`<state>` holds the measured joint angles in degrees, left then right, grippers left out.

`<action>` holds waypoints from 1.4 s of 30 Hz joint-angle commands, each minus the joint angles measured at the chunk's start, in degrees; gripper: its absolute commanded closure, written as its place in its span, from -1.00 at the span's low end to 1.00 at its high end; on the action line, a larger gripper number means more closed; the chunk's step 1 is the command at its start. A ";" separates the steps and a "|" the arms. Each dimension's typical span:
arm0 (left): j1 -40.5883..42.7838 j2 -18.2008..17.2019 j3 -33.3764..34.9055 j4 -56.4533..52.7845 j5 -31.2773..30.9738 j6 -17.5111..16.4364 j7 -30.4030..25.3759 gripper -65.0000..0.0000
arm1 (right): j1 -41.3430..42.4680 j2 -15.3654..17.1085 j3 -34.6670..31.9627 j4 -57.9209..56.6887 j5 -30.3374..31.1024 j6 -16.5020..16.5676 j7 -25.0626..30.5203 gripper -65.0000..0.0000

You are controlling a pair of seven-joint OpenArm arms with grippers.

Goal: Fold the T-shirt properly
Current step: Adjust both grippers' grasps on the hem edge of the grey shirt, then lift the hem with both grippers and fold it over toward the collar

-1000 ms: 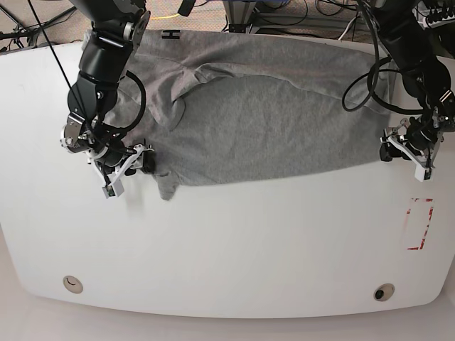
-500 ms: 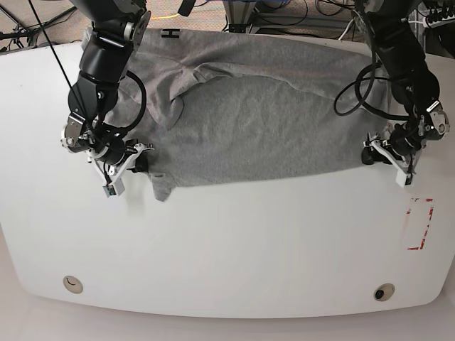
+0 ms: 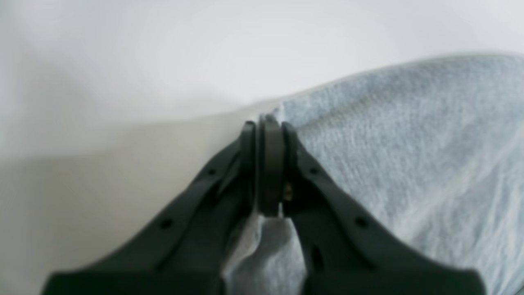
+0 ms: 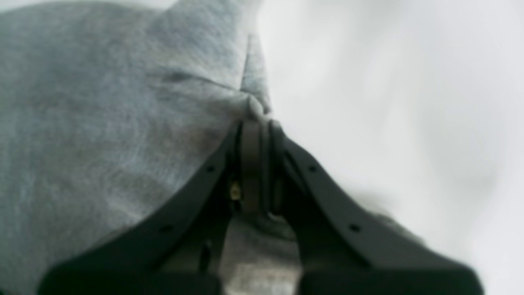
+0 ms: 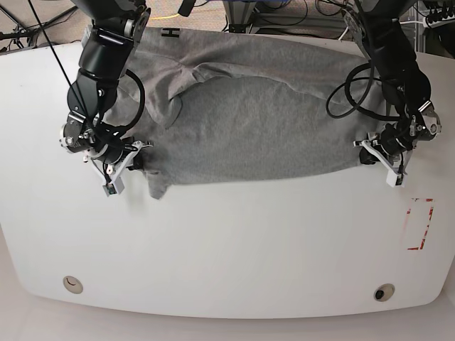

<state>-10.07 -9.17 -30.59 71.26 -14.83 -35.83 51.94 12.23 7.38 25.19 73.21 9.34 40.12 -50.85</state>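
Observation:
The grey T-shirt point(image 5: 263, 114) lies spread and rumpled across the far half of the white table point(image 5: 234, 241), with a black letter "H" point(image 5: 170, 33) showing at its far left corner. My left gripper point(image 5: 368, 151), on the right of the base view, is shut on the shirt's near right edge. In the left wrist view its black fingers point(image 3: 266, 127) pinch the T-shirt point(image 3: 409, 143). My right gripper point(image 5: 135, 158) is shut on the near left edge beside a hanging flap. In the right wrist view it point(image 4: 256, 123) grips a bunched fold of the T-shirt point(image 4: 102, 102).
A red-outlined rectangle point(image 5: 419, 224) is marked on the table at the right. Two round fittings point(image 5: 72, 284) point(image 5: 384, 292) sit near the front edge. Cables point(image 5: 284, 14) and equipment lie behind the table's far edge.
Both grippers have gone from open to shut on the shirt's near edge. The left arm slid inward toward the cloth; the right gripper stayed almost in place.

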 commanded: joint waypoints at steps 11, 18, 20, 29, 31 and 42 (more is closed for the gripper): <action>3.25 -1.07 -0.40 15.90 -0.69 -4.17 -0.73 1.00 | -2.95 0.40 -4.66 27.49 0.81 -0.12 -10.73 1.00; 6.77 -1.07 -3.48 19.42 -0.42 -4.17 -0.73 1.00 | -10.87 -0.65 -4.75 41.74 1.60 -0.12 -17.50 1.00; 6.86 -1.16 -3.74 19.42 -0.42 -4.17 -0.73 1.00 | -13.77 -1.79 -4.57 42.88 4.68 -0.12 -17.59 1.00; 10.99 -4.15 -3.83 21.00 -0.77 -4.17 -0.73 1.00 | -26.51 -2.32 3.86 42.97 25.95 -0.12 -17.68 1.00; 12.22 -4.24 -3.92 21.88 -0.77 -4.17 -0.73 1.00 | -29.15 -2.94 5.89 42.97 30.96 -0.12 -17.68 1.00; 18.37 -4.15 -6.73 30.49 -0.77 -4.17 -0.73 1.00 | -38.65 -3.38 8.44 42.79 46.26 -0.12 -17.68 1.00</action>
<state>7.94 -12.29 -36.69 99.04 -15.05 -40.10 52.62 -24.51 3.49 33.39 115.02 52.95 39.90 -69.91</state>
